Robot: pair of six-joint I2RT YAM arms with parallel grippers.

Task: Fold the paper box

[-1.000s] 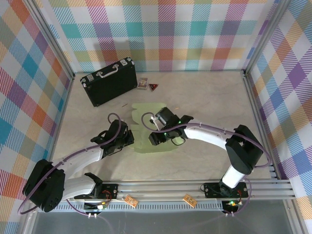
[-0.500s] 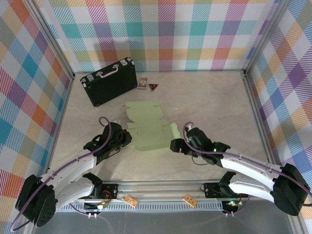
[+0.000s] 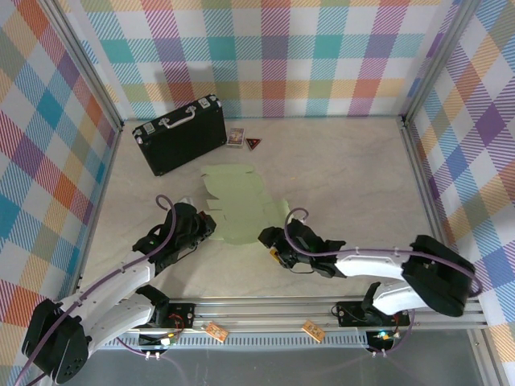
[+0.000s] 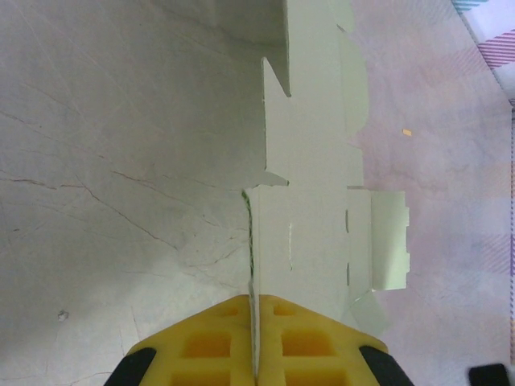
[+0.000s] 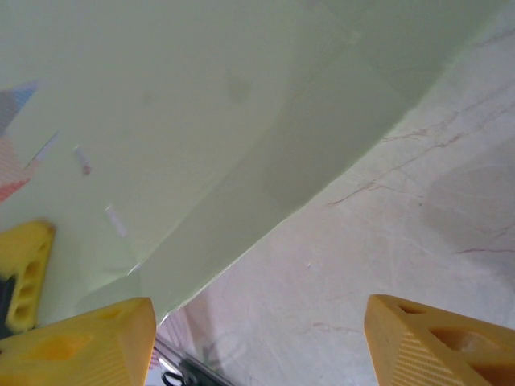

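The paper box (image 3: 241,201) is a flat pale-green die-cut sheet with flaps, tilted up in the middle of the table. My left gripper (image 3: 207,227) is shut on the sheet's left edge. In the left wrist view its yellow fingers (image 4: 306,346) pinch the thin card (image 4: 314,225), which runs away from them, one flap lifted at the right. My right gripper (image 3: 269,241) sits low at the sheet's near right corner, open. In the right wrist view the green card (image 5: 201,104) hangs above and to the left of the right gripper (image 5: 257,342), and bare table lies between its fingertips.
A black briefcase (image 3: 179,133) with metal corners lies at the back left. A small card (image 3: 235,137) and a red triangle (image 3: 253,144) sit beside it. Checked walls enclose the table, and a metal rail (image 3: 322,310) runs along the near edge.
The right arm left the top of the sheet, swung to the near right, then came back to the sheet's near right corner. The left gripper kept its hold and drew back slightly; the sheet now tilts up off the table.
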